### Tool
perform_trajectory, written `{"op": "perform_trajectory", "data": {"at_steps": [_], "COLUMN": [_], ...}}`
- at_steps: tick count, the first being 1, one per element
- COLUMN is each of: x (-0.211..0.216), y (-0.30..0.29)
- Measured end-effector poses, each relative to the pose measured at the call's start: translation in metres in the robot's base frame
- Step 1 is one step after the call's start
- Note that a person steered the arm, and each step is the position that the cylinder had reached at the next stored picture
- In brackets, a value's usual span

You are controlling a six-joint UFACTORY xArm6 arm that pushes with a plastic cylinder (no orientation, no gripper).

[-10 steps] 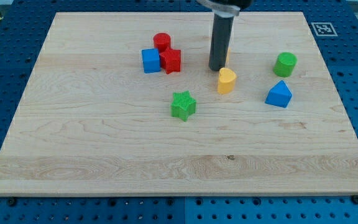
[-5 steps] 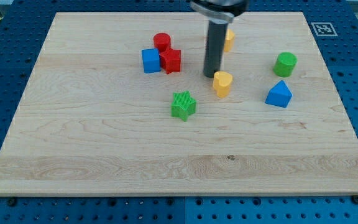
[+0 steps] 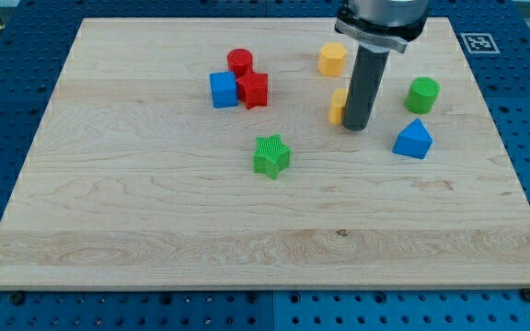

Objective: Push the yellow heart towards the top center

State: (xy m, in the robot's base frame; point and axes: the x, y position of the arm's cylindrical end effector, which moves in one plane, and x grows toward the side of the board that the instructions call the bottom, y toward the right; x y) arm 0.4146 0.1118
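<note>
My tip (image 3: 356,128) rests on the board (image 3: 155,230), touching the right side of the yellow heart (image 3: 338,107); there are no fingers. The heart lies right of centre, below the yellow hexagon (image 3: 332,59) near the top edge. To drive it toward top centre, contact should sit on its lower right, steering left of the hexagon. The rod hides most of the heart, so its outline is unclear.
</note>
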Motion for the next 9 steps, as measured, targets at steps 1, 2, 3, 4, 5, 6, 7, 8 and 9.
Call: {"op": "perform_trajectory", "data": {"at_steps": [1,2,3,4,5,6,7,8,9], "x": [0.000,0.000,0.000,0.000,0.000,-0.004,-0.019,-0.034,-0.047], "y": [-0.001,-0.003,-0.004,-0.014,-0.018,-0.021,-0.028,-0.029,-0.018]}}
